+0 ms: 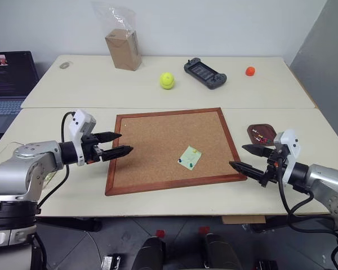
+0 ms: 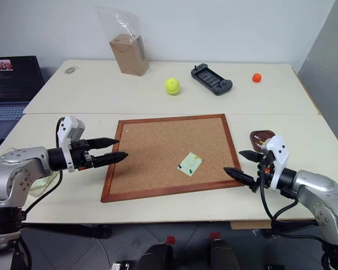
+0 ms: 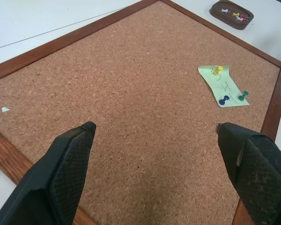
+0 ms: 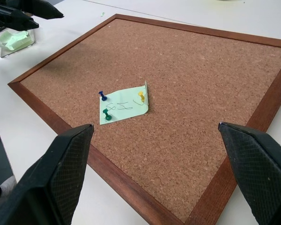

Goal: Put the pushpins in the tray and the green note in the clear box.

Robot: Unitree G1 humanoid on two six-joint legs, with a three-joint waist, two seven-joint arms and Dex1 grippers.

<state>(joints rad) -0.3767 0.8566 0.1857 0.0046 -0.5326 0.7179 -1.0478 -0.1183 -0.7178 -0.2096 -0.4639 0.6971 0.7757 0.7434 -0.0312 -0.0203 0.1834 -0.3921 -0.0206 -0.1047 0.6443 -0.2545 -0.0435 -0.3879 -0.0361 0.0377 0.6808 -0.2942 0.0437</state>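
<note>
Cork board [image 1: 158, 146] holds the green note [image 1: 190, 157], fixed by three pushpins [image 4: 141, 96]. Tray [image 1: 262, 134] sits beside it. Both grippers, left [image 1: 121, 143] and right [image 1: 242, 157], hover open-fingered.

The cork board [image 1: 170, 149] is bare except for the green note [image 1: 190, 157] with three pushpins [image 3: 217, 71], so a gripper can come over it from both sides. The tray [image 1: 262, 134] lies just beside the right gripper [image 1: 247, 158]. The clear box [image 4: 13, 40] sits under the left arm.
</note>
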